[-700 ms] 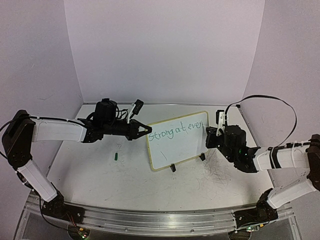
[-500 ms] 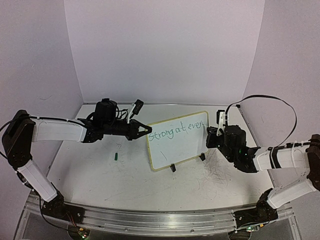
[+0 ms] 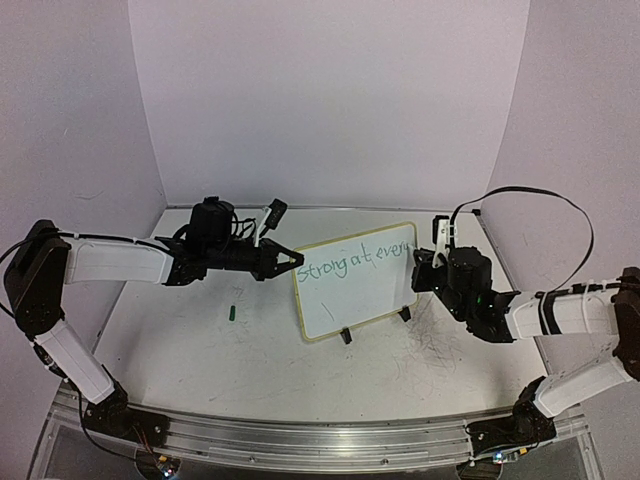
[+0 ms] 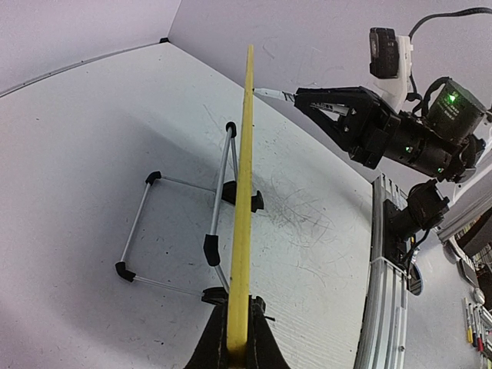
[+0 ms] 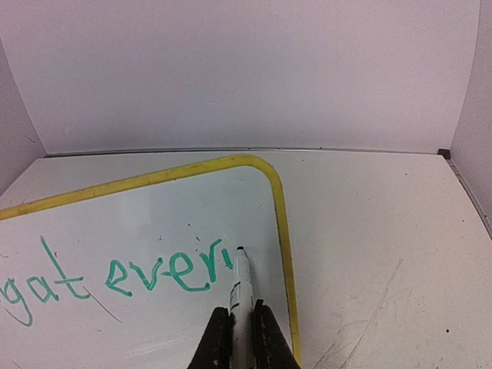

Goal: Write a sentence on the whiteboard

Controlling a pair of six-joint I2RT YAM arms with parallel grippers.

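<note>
1. Whiteboard (image 3: 355, 290) stands centre of surface (image 3: 250, 350); my left gripper (image 4: 237, 342) pinches its left edge.
2. Right gripper (image 5: 241, 315) pinches marker (image 5: 241, 278), tip touching sentence (image 5: 154, 273) end, frame (image 5: 285, 254) just right (next line, I judge, down-left).

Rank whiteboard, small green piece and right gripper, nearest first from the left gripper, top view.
1. whiteboard: left edge clamped in the left gripper.
2. small green piece: on the table, near-left.
3. right gripper: at the board's right edge.
</note>
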